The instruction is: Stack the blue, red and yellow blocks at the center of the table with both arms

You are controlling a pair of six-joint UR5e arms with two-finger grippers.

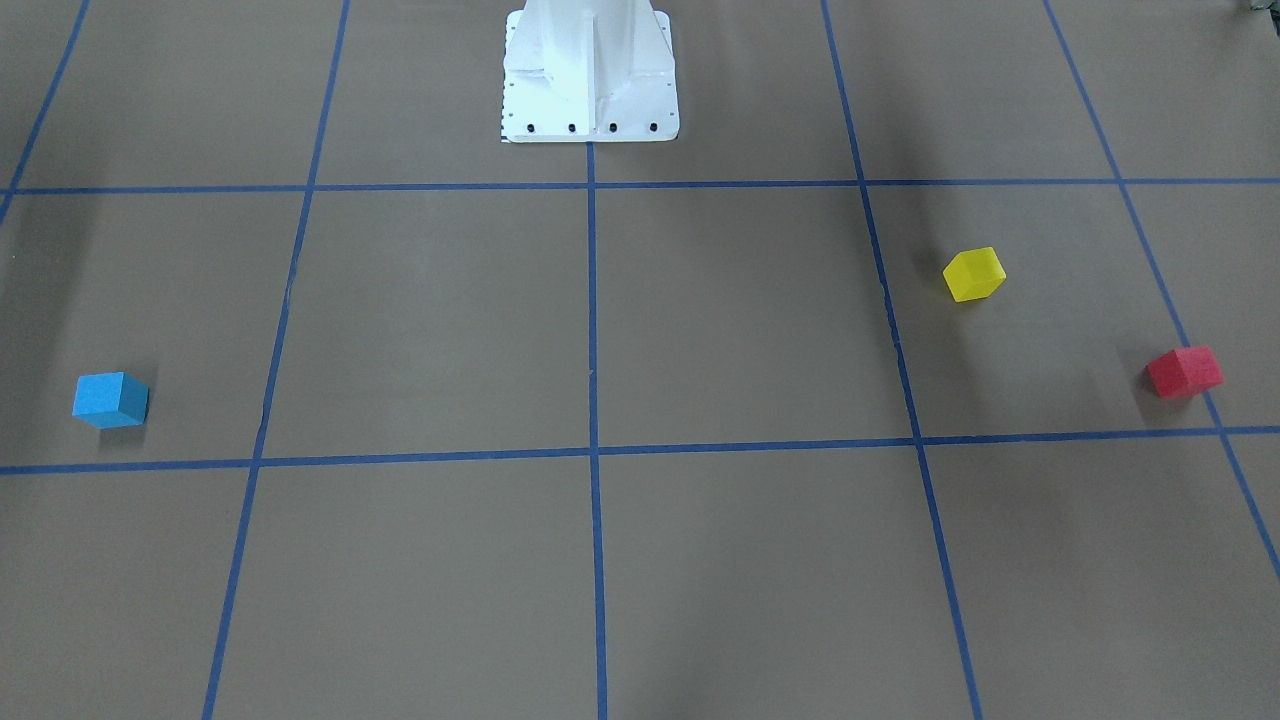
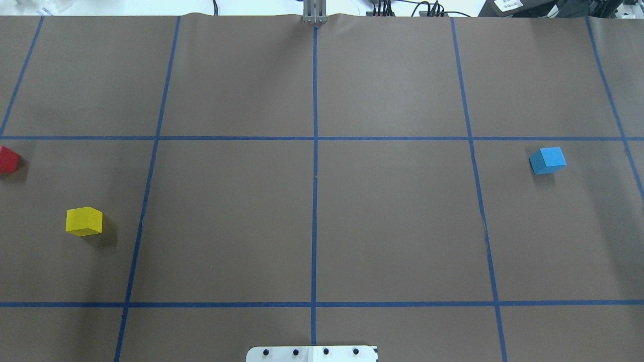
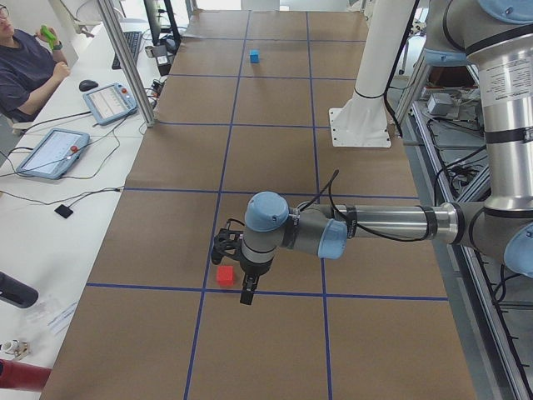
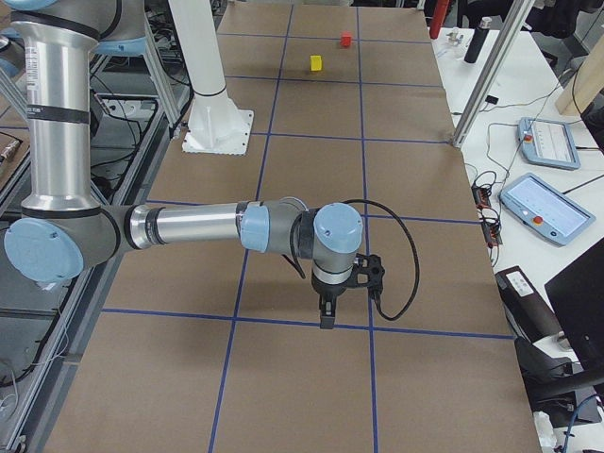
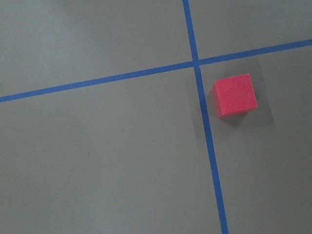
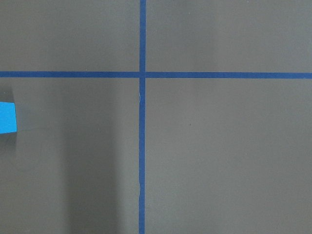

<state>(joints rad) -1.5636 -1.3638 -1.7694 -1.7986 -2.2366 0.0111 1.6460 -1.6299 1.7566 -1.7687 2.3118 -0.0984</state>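
The blue block (image 1: pixel 110 399) sits on the robot's right side of the table (image 2: pixel 547 160) and shows at the left edge of the right wrist view (image 6: pixel 7 117). The yellow block (image 1: pixel 973 274) and the red block (image 1: pixel 1184 372) sit on the robot's left side, apart from each other. The left gripper (image 3: pixel 247 292) hangs well above the table near the red block (image 3: pixel 225 275), which shows in the left wrist view (image 5: pixel 234 95). The right gripper (image 4: pixel 326 316) points down over bare table. Both grippers show only in the side views, so I cannot tell whether they are open or shut.
Blue tape lines (image 2: pixel 315 176) mark a grid on the brown table. The white robot pedestal (image 1: pixel 590 70) stands at the robot's edge. A side desk with tablets (image 3: pixel 52 152) and a metal post (image 3: pixel 125 62) run along the far edge; an operator (image 3: pixel 25 67) sits there.
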